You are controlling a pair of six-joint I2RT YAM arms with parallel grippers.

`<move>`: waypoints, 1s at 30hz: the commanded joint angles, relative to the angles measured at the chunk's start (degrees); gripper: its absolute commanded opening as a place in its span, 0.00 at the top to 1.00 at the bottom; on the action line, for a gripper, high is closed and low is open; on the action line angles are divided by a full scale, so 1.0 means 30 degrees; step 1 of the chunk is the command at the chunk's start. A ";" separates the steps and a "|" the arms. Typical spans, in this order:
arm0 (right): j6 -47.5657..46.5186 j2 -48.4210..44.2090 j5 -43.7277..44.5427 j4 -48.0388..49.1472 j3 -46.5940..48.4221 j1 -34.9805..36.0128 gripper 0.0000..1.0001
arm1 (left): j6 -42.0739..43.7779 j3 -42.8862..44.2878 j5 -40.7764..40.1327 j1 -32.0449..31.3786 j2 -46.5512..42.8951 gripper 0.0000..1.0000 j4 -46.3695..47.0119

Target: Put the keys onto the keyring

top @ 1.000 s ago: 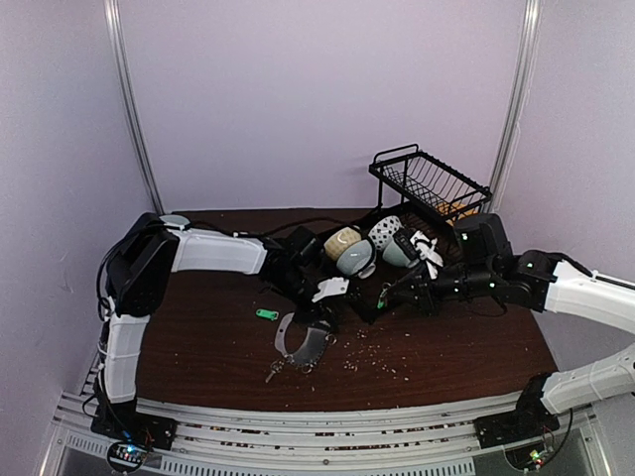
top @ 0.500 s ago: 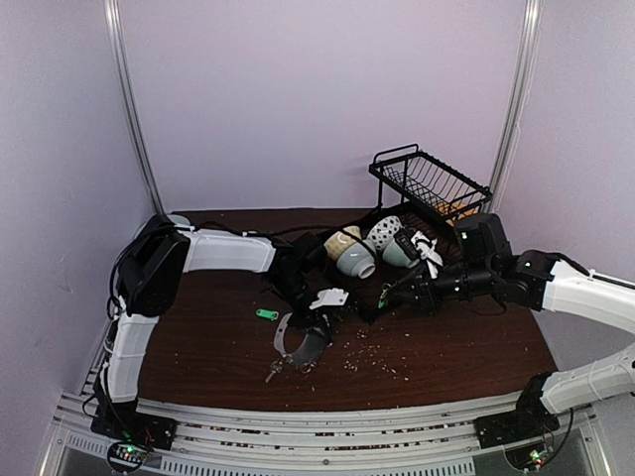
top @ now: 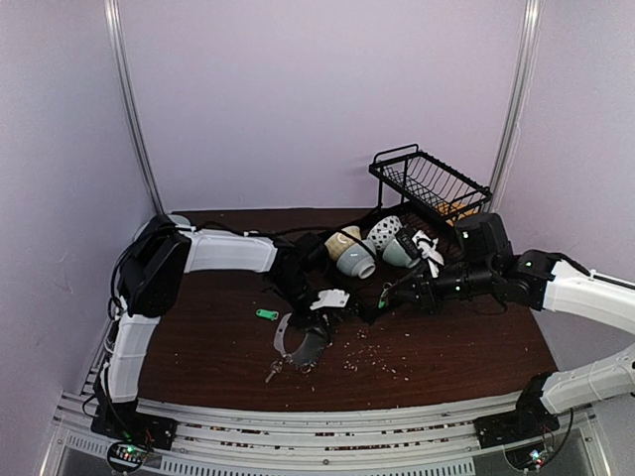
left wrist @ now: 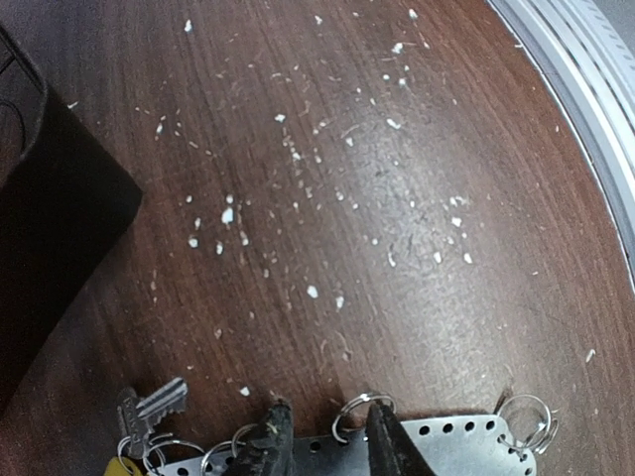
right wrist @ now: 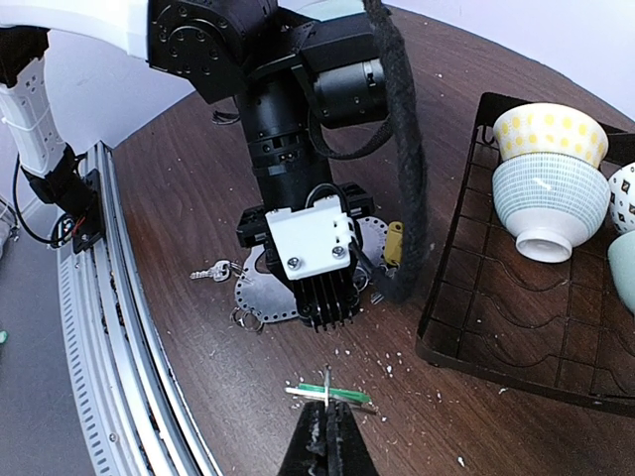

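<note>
The keyring [top: 298, 344] is a flat silver ring plate with holes along its rim, lying on the brown table; it also shows in the right wrist view [right wrist: 260, 295] and the left wrist view [left wrist: 451, 440]. Small split rings [left wrist: 361, 411] hang from it. My left gripper [left wrist: 325, 442] stands over its edge, fingers apart, one fingertip [left wrist: 385, 436] at a split ring. A silver key [left wrist: 155, 405] and a yellow-headed key [right wrist: 395, 243] lie by the plate. My right gripper [right wrist: 325, 428] is shut on a green-tagged key [right wrist: 339, 395], held low to the plate's right. Another green key [top: 266, 314] lies to the left.
A black tray [right wrist: 466, 297] with patterned bowls [right wrist: 549, 169] sits right of the plate. A black wire dish rack [top: 432, 183] stands at the back. White crumbs dot the table. The metal rail [left wrist: 575, 79] marks the near edge.
My left arm has reached a little further forward and down onto the plate. The right gripper and its green-tagged key have barely moved.
</note>
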 commanded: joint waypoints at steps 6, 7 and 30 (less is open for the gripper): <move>-0.0056 -0.0193 -0.0390 0.0312 -0.0266 -0.0194 1.00 | 0.0632 0.1083 -0.0089 -0.0437 0.1271 0.74 -0.1051; -0.0070 -0.0204 -0.0363 0.0306 -0.0293 -0.0197 1.00 | 0.0633 0.1022 -0.0150 -0.0452 0.1251 0.77 -0.1091; 0.0037 -0.0758 -0.0510 0.0621 -0.0294 -0.0466 1.00 | -1.6200 -1.1143 -0.3870 -0.1180 -0.9969 1.00 1.8399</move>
